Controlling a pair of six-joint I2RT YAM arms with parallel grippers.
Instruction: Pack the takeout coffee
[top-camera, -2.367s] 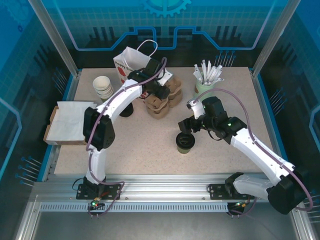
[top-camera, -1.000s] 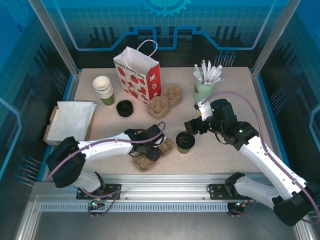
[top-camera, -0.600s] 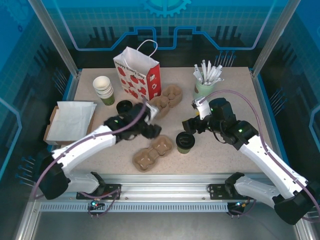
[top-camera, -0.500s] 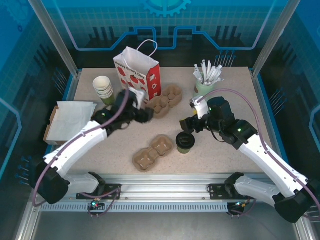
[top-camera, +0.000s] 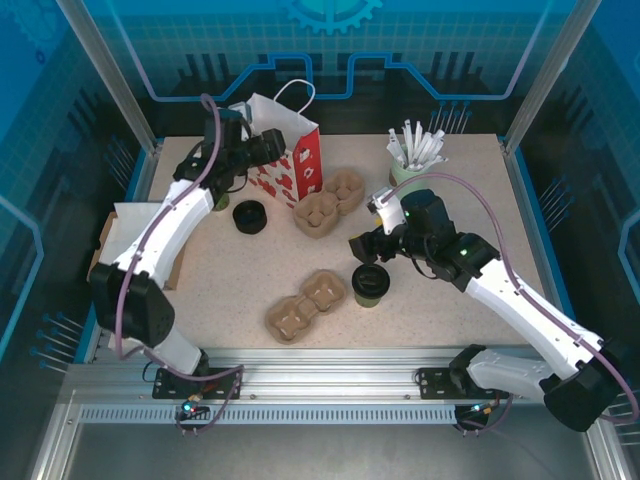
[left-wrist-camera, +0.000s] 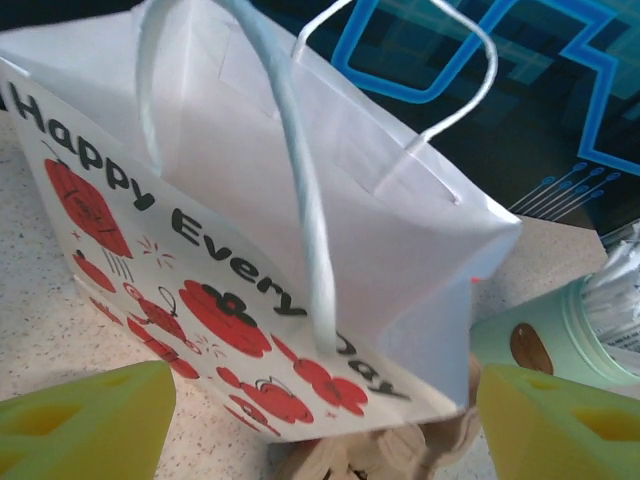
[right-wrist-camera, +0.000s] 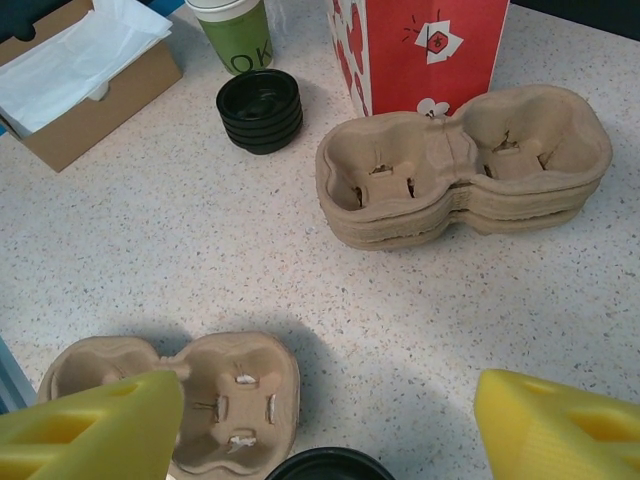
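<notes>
1. Finding the takeout coffee (top-camera: 370, 284) upright on the counter (top-camera: 230, 270), toward the near edge and right of middle, with its black lid on and well apart from the bag.
2. Noting just left of it a single brown cup carrier (top-camera: 305, 305), lying flat with both wells empty.
3. Reading the right claw (top-camera: 362, 248) as spread wide and pinching nothing, poised just behind and above the coffee. Seeing, in the right wrist view, its yellow fingers (right-wrist-camera: 90, 430) far apart at the bottom corners, with the rim of the black lid low between them.
4. Moving back to mid-counter, meeting a stack of carriers (top-camera: 328, 200) and, to its left and apart from it, a low pile of black lids (top-camera: 249, 216). Spotting a green cup (right-wrist-camera: 235, 30) with a white rim just behind that pile.
5. Finding a cardboard box (right-wrist-camera: 100, 110) of white paper at the left edge.
6. Seeing behind the carrier stack the red-and-white paper bag (top-camera: 300, 160), upright with its mouth open and handles up. Placing the left claw (top-camera: 262, 145) at the bag's upper left side — spread wide, gripping nothing, the bag straight ahead of it in the left wrist view.
7. Ending at the back right with a mint-green cup (top-camera: 408, 172) of white sticks.
</notes>
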